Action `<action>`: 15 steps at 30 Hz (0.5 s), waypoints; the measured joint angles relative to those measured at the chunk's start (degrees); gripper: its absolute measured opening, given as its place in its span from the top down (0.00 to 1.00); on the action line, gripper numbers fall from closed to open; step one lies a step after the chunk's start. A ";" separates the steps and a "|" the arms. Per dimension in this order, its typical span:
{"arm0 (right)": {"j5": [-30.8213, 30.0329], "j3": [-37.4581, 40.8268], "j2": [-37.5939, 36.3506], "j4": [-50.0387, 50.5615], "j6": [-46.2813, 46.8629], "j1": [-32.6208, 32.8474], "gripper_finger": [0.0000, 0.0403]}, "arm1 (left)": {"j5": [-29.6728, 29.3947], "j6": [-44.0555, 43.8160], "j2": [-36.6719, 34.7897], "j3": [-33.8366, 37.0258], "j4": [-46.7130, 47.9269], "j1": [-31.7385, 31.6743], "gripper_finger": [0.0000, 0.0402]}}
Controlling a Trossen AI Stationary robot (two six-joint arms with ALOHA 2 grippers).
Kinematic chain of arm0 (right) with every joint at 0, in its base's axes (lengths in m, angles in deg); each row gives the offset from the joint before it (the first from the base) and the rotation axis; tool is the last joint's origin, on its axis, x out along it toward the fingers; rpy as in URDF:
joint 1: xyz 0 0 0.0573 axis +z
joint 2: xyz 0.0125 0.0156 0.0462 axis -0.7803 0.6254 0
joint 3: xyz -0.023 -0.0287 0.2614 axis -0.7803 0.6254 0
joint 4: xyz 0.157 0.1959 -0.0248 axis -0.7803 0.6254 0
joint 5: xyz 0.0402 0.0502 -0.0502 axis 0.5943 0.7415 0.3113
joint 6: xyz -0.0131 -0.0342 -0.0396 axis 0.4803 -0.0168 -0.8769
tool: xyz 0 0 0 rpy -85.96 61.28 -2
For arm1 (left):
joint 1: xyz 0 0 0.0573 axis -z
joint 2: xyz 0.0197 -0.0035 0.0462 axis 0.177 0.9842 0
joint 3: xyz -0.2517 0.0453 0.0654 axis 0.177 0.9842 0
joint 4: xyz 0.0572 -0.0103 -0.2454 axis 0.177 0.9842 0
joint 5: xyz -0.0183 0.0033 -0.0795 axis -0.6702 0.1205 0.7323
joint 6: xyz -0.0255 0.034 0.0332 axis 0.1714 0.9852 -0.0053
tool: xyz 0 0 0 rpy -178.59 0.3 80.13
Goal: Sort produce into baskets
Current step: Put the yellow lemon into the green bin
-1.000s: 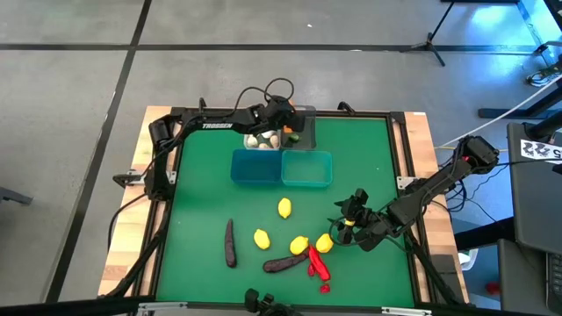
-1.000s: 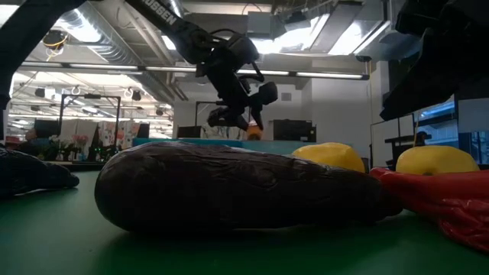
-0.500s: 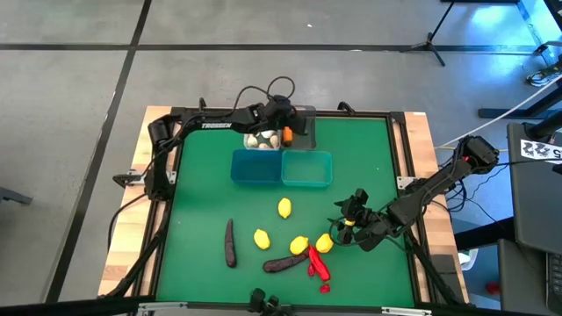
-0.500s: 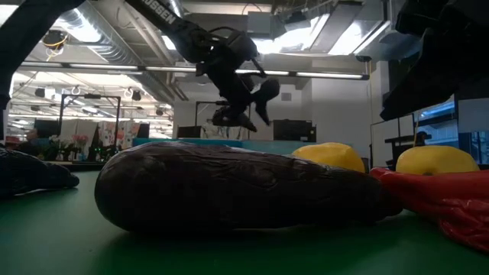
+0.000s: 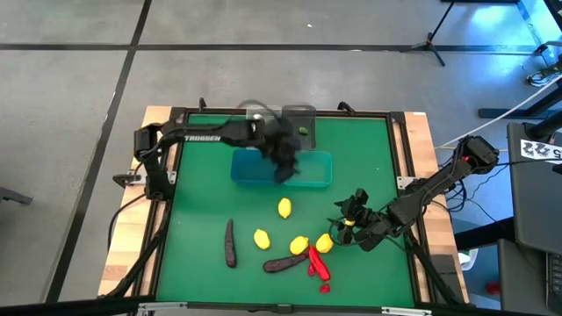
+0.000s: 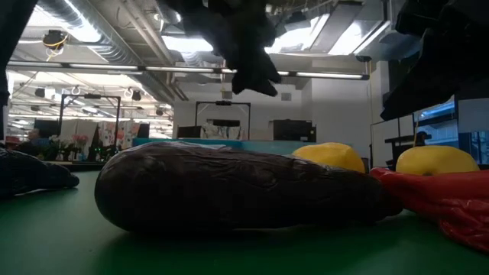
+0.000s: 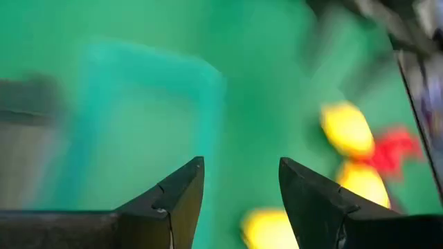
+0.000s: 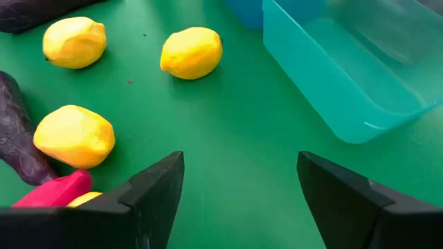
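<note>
Right now I see four small yellow toy lemons (image 5: pixel 284 208) loose on the green tabletop (image 5: pixel 202 202), grouped toward the near edge, right of centre. Just beside them lie a dark purple toy eggplant (image 5: pixel 284 263) and bright red toy chili peppers (image 5: pixel 318 264), close to the near edge. A second dark purple eggplant (image 5: pixel 230 242) lies apart from them, toward the near left corner.

Toward the far edge, the four small plastic bins sit in a cluster: two teal-blue rectangular bins (image 5: pixel 309 169) side by side in the nearer row, and behind them a dark grey bin (image 5: pixel 301 117) with a small green piece (image 5: pixel 303 132) in it. I cannot make out the clear bin or what it holds, since my left arm covers that spot.

My left gripper (image 5: pixel 285 160) is over the two teal-blue bins, blurred in the high view. Its wrist view shows the fingers (image 7: pixel 181 192) spread apart with nothing between them.

My right gripper (image 5: pixel 349 213) waits near the right edge, just beside the lemons. Its fingers (image 8: pixel 156 187) are parted and hold nothing, hanging well above the tabletop.
</note>
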 joint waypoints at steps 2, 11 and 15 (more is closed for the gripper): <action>0.00 0.00 0.00 0.02 0.28 0.00 0.30 | 0.10 5.53 -0.46 0.01 5.01 3.56 0.54; -0.09 0.00 0.00 -0.24 0.33 0.00 0.30 | -12.21 26.39 -0.60 3.27 7.71 16.25 0.55; -0.09 0.00 0.00 -0.52 0.33 0.00 0.30 | -13.23 36.59 0.27 4.17 4.70 18.57 0.55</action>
